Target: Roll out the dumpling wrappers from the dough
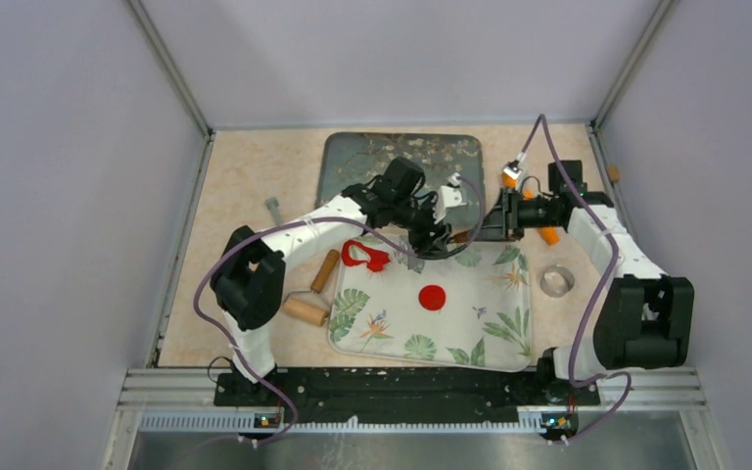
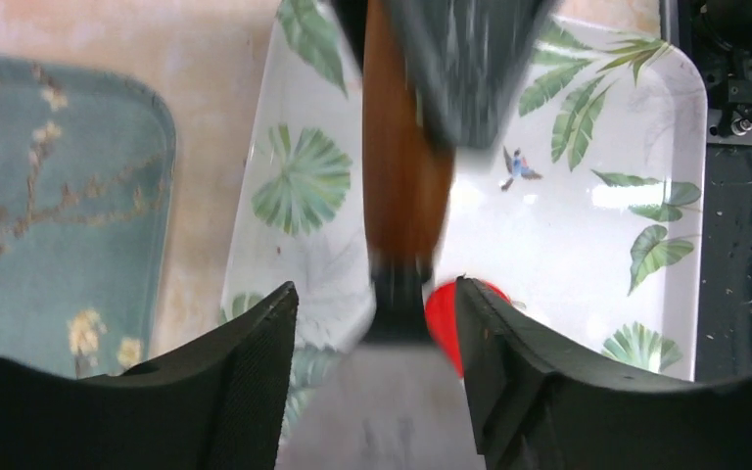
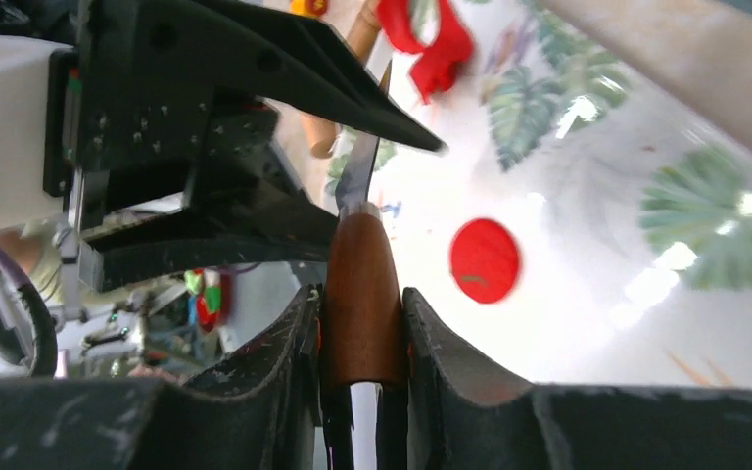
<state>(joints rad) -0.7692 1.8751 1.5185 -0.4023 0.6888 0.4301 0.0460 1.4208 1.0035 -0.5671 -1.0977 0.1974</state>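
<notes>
Lab test cell — grey walls (image 1: 59,196), aluminium framing (image 1: 172,73)

Left pincer (image 2: 377,289) gaping around a wooden-handled tool (image 2: 401,176)

Both black fingers stand apart, and the tool's blurred pale end lies in the gap between them, its brown handle running straight ahead. The dark, blurred right pincer (image 2: 470,69) overlaps the handle's far end. A red dumpling wrapper (image 2: 441,318) shows just inside the right finger, partly hidden by it, lying on the leaf-printed tray (image 2: 568,245) below. Left of the pincer lies a teal tray (image 2: 59,196) on the beige worktop (image 2: 206,147); far right runs a black rail (image 2: 744,245).
</notes>
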